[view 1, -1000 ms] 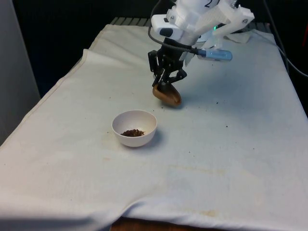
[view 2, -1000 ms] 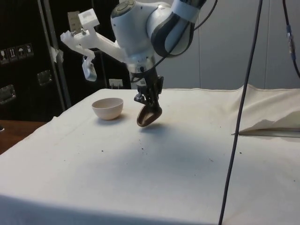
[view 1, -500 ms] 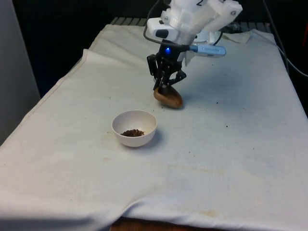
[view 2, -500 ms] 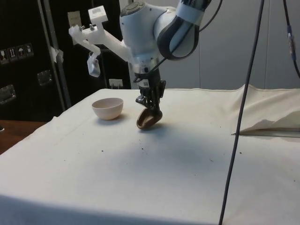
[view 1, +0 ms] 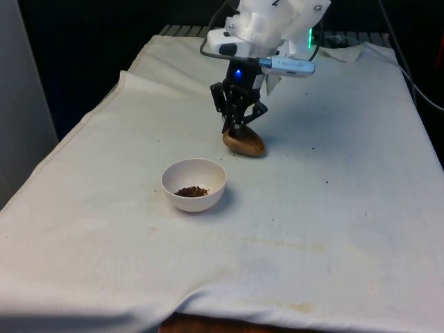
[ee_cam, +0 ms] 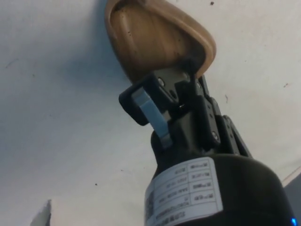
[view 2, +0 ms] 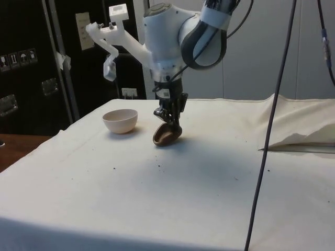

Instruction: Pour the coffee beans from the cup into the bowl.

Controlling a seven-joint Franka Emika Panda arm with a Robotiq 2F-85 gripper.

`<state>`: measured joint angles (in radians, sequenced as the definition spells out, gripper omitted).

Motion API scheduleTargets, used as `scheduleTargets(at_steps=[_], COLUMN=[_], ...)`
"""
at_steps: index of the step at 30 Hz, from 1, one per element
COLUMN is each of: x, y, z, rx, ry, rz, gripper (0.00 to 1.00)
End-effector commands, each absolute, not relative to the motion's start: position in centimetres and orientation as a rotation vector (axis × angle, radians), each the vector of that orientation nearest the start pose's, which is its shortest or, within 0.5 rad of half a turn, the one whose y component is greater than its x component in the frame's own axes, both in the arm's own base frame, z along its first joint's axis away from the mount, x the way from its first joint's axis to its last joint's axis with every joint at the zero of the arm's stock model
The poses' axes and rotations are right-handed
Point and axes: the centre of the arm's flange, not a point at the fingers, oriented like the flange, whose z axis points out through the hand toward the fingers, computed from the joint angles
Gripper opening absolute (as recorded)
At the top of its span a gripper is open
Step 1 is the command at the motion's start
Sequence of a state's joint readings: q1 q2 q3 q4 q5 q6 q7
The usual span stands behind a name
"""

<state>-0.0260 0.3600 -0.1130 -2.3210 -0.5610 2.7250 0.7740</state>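
Observation:
A brown wooden cup point(view 1: 244, 143) hangs tilted just above the white cloth, or touches it, beyond the bowl. My gripper point(view 1: 236, 127) is shut on its rim from above. From the side, the cup point(view 2: 166, 136) leans under the gripper point(view 2: 170, 123), its mouth turned partly sideways. In the wrist view the cup point(ee_cam: 150, 37) looks empty inside, with the gripper point(ee_cam: 181, 82) clamped on its wall. The white bowl point(view 1: 194, 184) stands nearer the camera, a small heap of coffee beans point(view 1: 191, 191) in its bottom. In the side view the bowl point(view 2: 120, 121) stands apart from the cup.
A few dark specks lie on the cloth point(view 1: 327, 182), some in front of the cup point(view 2: 159, 166). A black cable point(view 2: 267, 130) hangs down in the side view. The cloth bunches into a fold point(view 2: 303, 136) at that view's right.
The arm has carried the cup a little away from the bowl and lower towards the cloth. The wrist has turned. The bowl has not moved.

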Motion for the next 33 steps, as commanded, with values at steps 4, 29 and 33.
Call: scheduleTargets(at_steps=[4,29,33], x=[51.3,50.0,50.1], y=[-5.6,-7.2,-7.5], z=[18.5,18.0,18.3], rx=[-3.276,-3.161,-3.152], ry=[0.652,0.651,0.658], rz=[-0.219,-0.284,-0.285], gripper=[0.0,0.0,0.0])
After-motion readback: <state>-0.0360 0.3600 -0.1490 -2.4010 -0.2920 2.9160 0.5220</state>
